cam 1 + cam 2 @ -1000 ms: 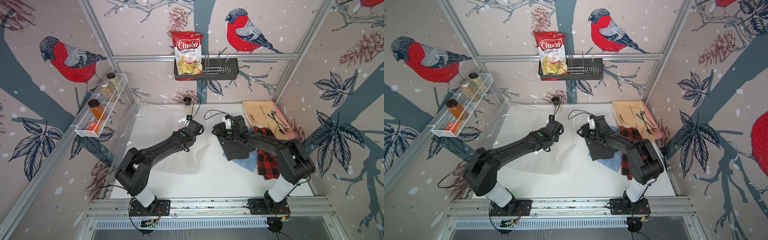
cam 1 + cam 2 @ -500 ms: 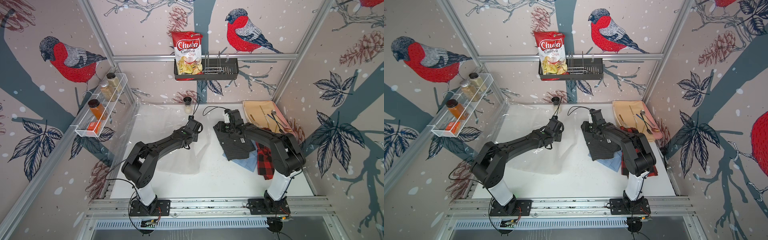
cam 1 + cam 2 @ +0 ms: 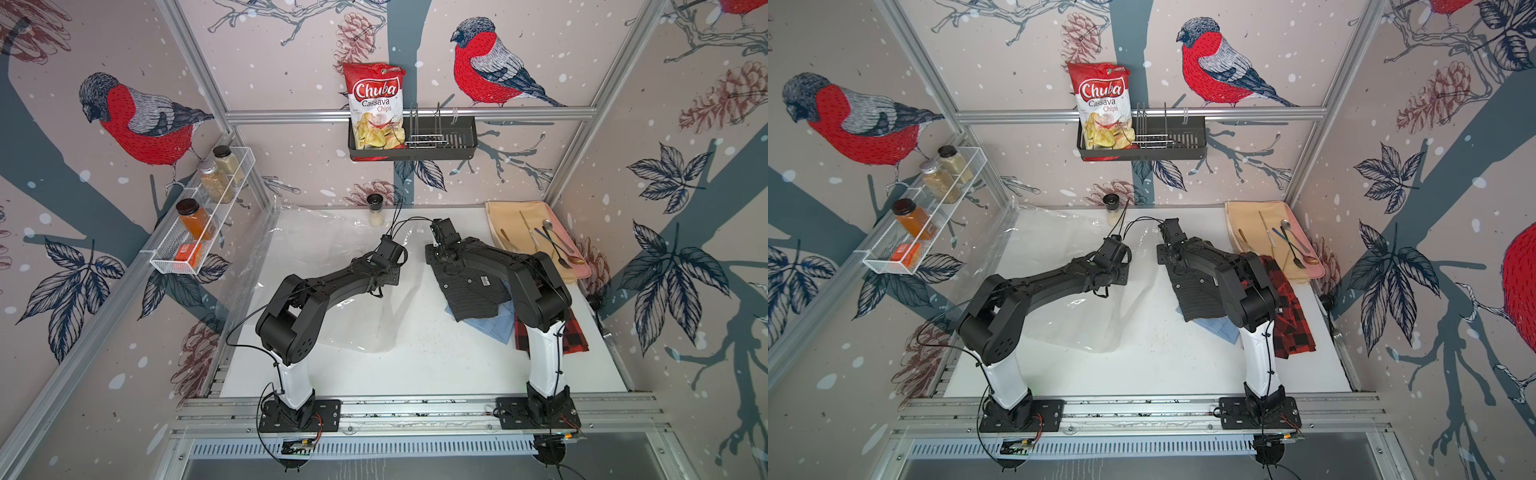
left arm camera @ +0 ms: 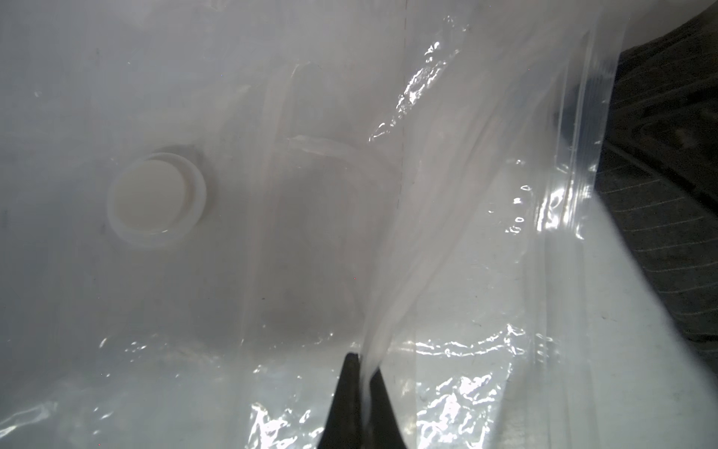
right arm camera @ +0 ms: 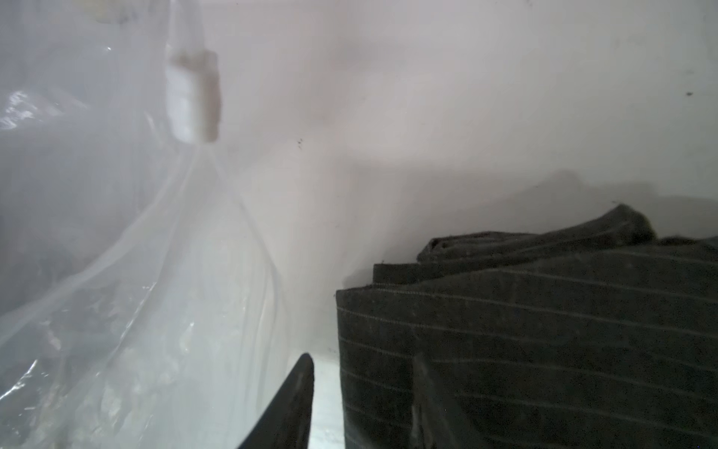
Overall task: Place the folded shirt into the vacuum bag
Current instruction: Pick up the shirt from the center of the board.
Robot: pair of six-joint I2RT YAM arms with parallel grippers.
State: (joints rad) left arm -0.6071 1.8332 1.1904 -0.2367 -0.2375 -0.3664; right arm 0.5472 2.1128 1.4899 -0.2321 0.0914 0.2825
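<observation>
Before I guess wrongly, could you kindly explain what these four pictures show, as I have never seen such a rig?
Two black robot arms, left and right, stand on a white table. Both top views look down from two overhead cameras; the other two pictures come from a camera on each arm's wrist. The left arm's fingers are shut, pinching the film of a clear vacuum bag with a round white valve cap. The right arm's fingers stand open astride the edge of a folded dark striped shirt, which lies on a blue shirt next to a red plaid one. A tray of cutlery sits at the back.
</observation>
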